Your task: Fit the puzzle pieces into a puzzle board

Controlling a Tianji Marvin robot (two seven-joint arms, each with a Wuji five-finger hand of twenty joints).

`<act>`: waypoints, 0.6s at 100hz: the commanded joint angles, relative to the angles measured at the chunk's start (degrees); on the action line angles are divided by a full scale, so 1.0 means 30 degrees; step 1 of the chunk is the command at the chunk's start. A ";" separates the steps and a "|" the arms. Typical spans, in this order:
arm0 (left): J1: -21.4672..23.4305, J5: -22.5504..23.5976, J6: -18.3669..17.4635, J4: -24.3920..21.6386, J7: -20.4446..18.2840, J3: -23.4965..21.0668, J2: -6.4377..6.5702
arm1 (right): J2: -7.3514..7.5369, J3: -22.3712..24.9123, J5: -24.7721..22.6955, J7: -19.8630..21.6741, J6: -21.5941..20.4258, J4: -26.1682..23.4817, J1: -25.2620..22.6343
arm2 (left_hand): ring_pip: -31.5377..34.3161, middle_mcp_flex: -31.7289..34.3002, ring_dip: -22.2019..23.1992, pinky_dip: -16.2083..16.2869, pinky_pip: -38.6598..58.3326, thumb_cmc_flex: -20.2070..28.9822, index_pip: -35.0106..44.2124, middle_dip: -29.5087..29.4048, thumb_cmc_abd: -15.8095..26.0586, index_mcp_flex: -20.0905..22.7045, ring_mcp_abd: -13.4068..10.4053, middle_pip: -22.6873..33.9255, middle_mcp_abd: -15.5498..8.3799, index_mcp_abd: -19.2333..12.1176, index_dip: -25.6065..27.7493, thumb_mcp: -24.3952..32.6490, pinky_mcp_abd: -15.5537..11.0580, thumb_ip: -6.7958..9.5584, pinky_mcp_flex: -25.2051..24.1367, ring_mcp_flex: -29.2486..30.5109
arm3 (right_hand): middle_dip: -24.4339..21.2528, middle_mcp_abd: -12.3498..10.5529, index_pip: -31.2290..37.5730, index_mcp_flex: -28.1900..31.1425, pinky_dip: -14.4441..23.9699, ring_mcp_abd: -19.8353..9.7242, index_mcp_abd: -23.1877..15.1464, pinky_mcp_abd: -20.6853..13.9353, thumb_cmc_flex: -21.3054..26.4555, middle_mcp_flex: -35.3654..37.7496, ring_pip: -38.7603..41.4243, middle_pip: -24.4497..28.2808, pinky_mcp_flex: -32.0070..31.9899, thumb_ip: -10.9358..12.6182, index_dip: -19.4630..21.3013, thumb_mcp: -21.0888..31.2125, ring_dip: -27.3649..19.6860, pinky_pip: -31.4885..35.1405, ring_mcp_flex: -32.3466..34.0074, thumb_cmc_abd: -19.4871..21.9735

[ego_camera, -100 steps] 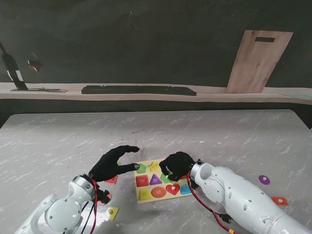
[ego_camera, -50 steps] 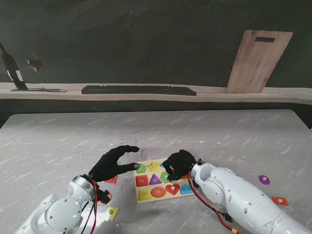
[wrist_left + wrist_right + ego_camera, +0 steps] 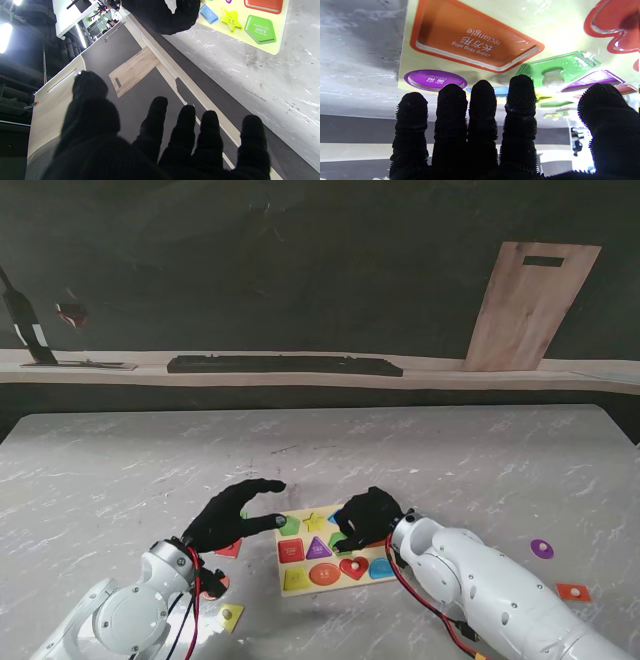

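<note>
- Our right hand (image 3: 365, 518) hovers low over the right part of the puzzle board (image 3: 300, 565); its fingers (image 3: 520, 105) are straight and side by side, thumb apart, released and grasping nothing that we can see.
- Just past those fingertips sits a green piece (image 3: 557, 66) with a small knob, seated in its slot between the orange rectangle (image 3: 475, 42) and a purple triangle (image 3: 592, 78).
- Our left hand (image 3: 232, 516) hangs beside the board's left edge, fingers spread, released and empty.
- The board lies on the bench (image 3: 450, 460), near us, between our two hands.
- Done, as we judge it: only two slots look filled, the red heart (image 3: 353, 567) and the one with the green piece.
- Left: loose pieces remain on the bench, a purple one (image 3: 541, 549) and an orange one (image 3: 573, 591) well off to the right, a yellow one (image 3: 231, 615) and a red one (image 3: 229, 550) by our left arm.
- We cannot tell which slots are open under the right hand.
</note>
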 commanded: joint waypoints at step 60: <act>0.0002 -0.0092 0.0072 -0.0014 -0.0081 0.0053 -0.0035 | 0.0734 1.0179 -0.2882 0.1622 -0.2378 -0.6412 -0.6716 | -0.0211 0.0106 -0.0136 0.0312 -0.0137 0.0072 -0.0449 -0.0084 0.0539 0.0428 -0.0352 -0.0384 -0.0301 -0.0609 -0.0024 -0.0316 -0.2095 0.0531 -0.0134 -0.0077 | -0.1063 0.0892 -0.2158 -0.1758 -0.0115 0.0670 0.0954 0.0358 0.0283 -0.1909 -0.2412 -0.1566 -0.1623 0.0795 -0.0809 -0.1245 -0.1338 -0.0575 -0.2240 0.1050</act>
